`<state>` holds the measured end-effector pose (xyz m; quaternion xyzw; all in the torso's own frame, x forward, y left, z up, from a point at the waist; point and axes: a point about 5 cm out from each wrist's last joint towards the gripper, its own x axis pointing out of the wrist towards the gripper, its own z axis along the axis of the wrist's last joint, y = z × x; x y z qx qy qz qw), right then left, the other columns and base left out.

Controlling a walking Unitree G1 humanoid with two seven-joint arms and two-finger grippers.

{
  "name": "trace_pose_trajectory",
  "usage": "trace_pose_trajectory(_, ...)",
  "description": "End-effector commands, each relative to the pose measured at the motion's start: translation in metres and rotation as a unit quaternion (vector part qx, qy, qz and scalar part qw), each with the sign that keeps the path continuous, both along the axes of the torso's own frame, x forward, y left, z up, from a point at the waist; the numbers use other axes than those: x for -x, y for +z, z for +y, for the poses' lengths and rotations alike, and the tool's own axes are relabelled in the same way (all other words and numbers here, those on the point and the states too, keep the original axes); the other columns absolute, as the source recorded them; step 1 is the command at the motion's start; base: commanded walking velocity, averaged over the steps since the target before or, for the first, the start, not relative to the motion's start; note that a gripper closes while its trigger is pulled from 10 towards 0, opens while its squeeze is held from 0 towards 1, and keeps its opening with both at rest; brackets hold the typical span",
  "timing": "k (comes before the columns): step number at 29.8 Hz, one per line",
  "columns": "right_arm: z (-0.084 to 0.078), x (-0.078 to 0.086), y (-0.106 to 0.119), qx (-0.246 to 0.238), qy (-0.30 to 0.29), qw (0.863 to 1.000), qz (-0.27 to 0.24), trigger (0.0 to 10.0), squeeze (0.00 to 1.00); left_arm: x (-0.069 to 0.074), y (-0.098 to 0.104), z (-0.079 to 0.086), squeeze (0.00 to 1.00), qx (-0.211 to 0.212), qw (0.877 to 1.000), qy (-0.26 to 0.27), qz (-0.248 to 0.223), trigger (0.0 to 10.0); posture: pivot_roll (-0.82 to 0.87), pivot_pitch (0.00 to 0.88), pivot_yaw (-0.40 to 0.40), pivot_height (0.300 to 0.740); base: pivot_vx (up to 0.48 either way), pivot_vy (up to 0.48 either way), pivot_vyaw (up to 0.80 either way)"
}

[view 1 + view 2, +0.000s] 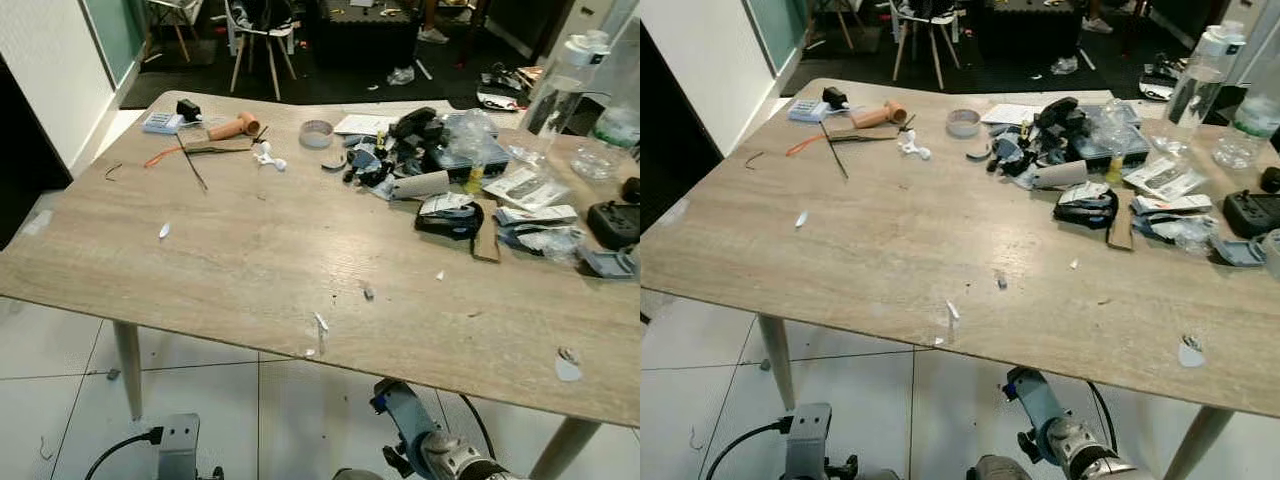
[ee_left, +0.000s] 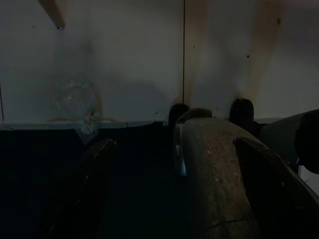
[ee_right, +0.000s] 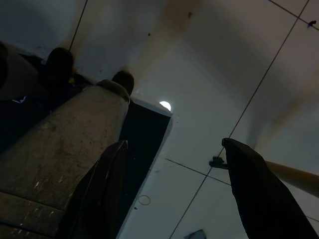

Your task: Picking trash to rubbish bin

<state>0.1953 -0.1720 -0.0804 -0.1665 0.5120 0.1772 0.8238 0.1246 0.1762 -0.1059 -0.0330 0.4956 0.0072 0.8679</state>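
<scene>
Both of our grippers hang below the table, idle over the tiled floor (image 3: 239, 64). Our left gripper (image 2: 174, 199) has its two dark fingers spread apart with nothing between them; its wrist view is very dark, and we can make out little beyond our own leg and the pale tiles. Our left arm (image 1: 175, 445) hangs straight down near the table's near-left leg (image 1: 127, 365), a black cable running to it. Our right gripper (image 3: 174, 194) is likewise parted and empty, fingers pointing down at the floor, and our right arm (image 1: 440, 450) hangs under the near edge.

On the wooden table (image 1: 250, 250), going left to right: a small white scrap (image 1: 164, 230) lies toward the left edge. At the far-left corner sit an orange cable (image 1: 165, 155), a tan tube (image 1: 233, 126) and a crumpled white bit (image 1: 268, 157). A roll of tape (image 1: 316, 133) stands near the far edge. At the near edge lies a torn paper sliver (image 1: 320, 325), with a small grey scrap (image 1: 368, 292) just beyond it. Right of centre is a heap of dark clutter (image 1: 410, 150) with wrappers and papers. Another white scrap (image 1: 568, 366) lies at the near-right edge. A clear plastic bottle (image 1: 565, 80) stands at the far-right corner.
</scene>
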Motion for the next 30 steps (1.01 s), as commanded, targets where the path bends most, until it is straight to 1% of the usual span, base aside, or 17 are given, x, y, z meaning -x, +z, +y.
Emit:
trace_pose_trajectory(1,0.000,0.000,0.000,0.006,0.007,1.000,0.003,10.0,0.00,0.015,-0.006,-0.011,0.00,0.021,0.999,-0.002,0.029,10.0,0.01,0.044,-0.023,0.740,0.000,0.000,0.00)
trace_pose_trajectory(4,0.000,0.000,0.000,0.007,0.006,1.000,0.003,10.0,0.00,0.014,-0.006,-0.013,0.00,0.027,0.999,-0.014,0.030,10.0,0.01,0.043,-0.023,0.740,0.000,0.000,0.00)
trace_pose_trajectory(8,0.000,-0.001,0.001,0.007,0.007,1.000,0.003,10.0,0.00,0.014,-0.006,-0.014,0.00,0.026,0.999,-0.015,0.033,10.0,0.01,0.042,-0.025,0.740,0.000,-0.469,0.00)
trace_pose_trajectory(10,0.000,-0.002,0.001,0.007,0.007,1.000,0.003,10.0,0.00,0.015,-0.006,-0.014,0.00,0.022,0.999,-0.009,0.035,10.0,0.01,0.042,-0.023,0.740,0.000,-0.465,0.00)
trace_pose_trajectory(12,0.000,-0.002,0.001,0.008,0.007,1.000,0.003,10.0,0.00,0.012,-0.005,-0.013,0.00,0.010,0.999,-0.017,0.028,10.0,0.01,0.042,-0.023,0.740,0.000,-0.349,0.00)
trace_pose_trajectory(16,-0.001,-0.001,0.001,0.012,0.003,1.000,0.004,10.0,0.00,0.011,-0.005,-0.012,0.00,0.015,1.000,-0.006,0.025,10.0,0.01,0.042,-0.023,0.740,0.000,0.000,0.00)
trace_pose_trajectory(20,-0.013,0.002,0.000,0.033,-0.050,0.998,0.017,10.0,0.00,0.011,-0.005,-0.012,0.00,0.016,1.000,-0.006,0.024,10.0,0.01,0.042,-0.023,0.740,0.000,0.000,0.00)
trace_pose_trajectory(21,-0.013,0.002,0.000,0.033,-0.050,0.998,0.017,10.0,0.00,0.011,-0.005,-0.012,0.00,0.016,1.000,-0.006,0.024,10.0,0.01,0.042,-0.023,0.740,0.000,0.000,0.00)
trace_pose_trajectory(22,-0.016,0.003,-0.001,0.038,-0.063,0.997,0.020,10.0,0.00,0.012,-0.005,-0.012,0.00,0.016,1.000,-0.006,0.025,10.0,0.01,0.042,-0.023,0.740,0.000,0.000,0.00)
trace_pose_trajectory(23,-0.022,0.006,-0.002,0.040,-0.094,0.994,0.026,10.0,0.00,0.012,-0.005,-0.012,0.00,0.017,1.000,-0.006,0.025,10.0,0.01,0.042,-0.023,0.740,0.000,0.000,0.00)
trace_pose_trajectory(24,-0.028,0.010,-0.003,0.039,-0.128,0.990,0.034,10.0,0.00,0.012,-0.005,-0.012,0.00,0.018,1.000,-0.005,0.025,10.0,0.01,0.046,-0.028,0.740,0.000,0.000,0.00)
trace_pose_trajectory(25,-0.032,0.013,-0.003,0.038,-0.150,0.987,0.039,10.0,0.00,0.012,-0.005,-0.012,0.00,0.019,1.000,-0.005,0.024,10.0,0.01,0.046,-0.028,0.740,0.000,0.000,0.00)
trace_pose_trajectory(27,-0.041,0.020,-0.005,0.031,-0.205,0.977,0.050,10.0,0.00,0.012,-0.005,-0.012,0.00,0.019,1.000,-0.004,0.024,10.0,0.01,0.046,-0.028,0.740,0.000,0.000,0.00)
trace_pose_trajectory(28,-0.046,0.025,-0.006,0.028,-0.237,0.970,0.056,10.0,0.00,0.013,-0.005,-0.012,0.00,0.020,0.999,-0.005,0.025,10.0,0.00,0.048,-0.027,0.740,0.000,0.000,0.00)
trace_pose_trajectory(29,-0.046,0.025,-0.006,0.028,-0.237,0.970,0.056,10.0,0.00,0.013,-0.005,-0.012,0.00,0.020,0.999,-0.005,0.025,10.0,0.00,0.048,-0.027,0.740,0.000,0.000,0.00)
trace_pose_trajectory(30,-0.053,0.033,-0.008,0.024,-0.279,0.957,0.067,10.0,0.00,0.013,-0.005,-0.012,0.00,0.020,0.999,-0.005,0.025,10.0,0.00,0.050,-0.026,0.740,0.000,0.000,0.00)
